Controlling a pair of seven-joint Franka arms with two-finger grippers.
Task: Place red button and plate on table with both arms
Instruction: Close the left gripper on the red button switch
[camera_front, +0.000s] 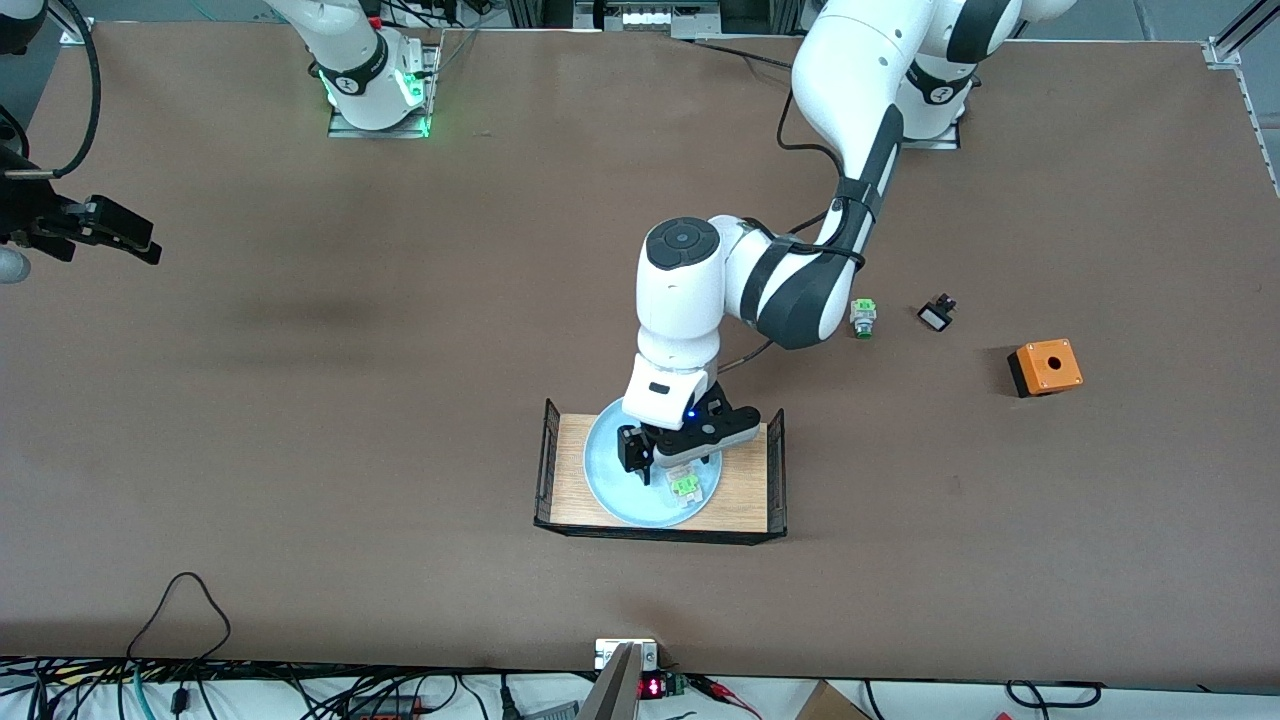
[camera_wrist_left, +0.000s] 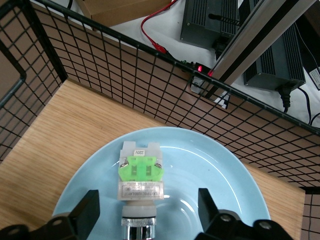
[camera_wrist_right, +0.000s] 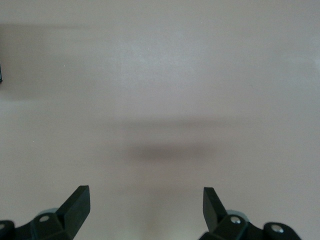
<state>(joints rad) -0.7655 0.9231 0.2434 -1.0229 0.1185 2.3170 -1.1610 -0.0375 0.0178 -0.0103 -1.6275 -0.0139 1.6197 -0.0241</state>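
Step in hand: picking the red button (camera_wrist_left: 138, 185) off the plate (camera_wrist_left: 210, 165), judged from the left end effector's (camera_front: 668, 452) position.
Doing it well: close evenly on the button's grey-white body, keep it level, and lift straight up so the plate is not dragged.
Left end effector: low over the plate, fingers (camera_wrist_left: 82, 210) apart on either side of the button, touching nothing.
Button: lay on the plate, green block facing up.
Plate: sat in the wooden tray (camera_front: 745, 490) on the worktop (camera_front: 400, 400).
Right end effector (camera_front: 105, 232): waited, fingers spread wide and empty, above bare worktop at the right arm's end.
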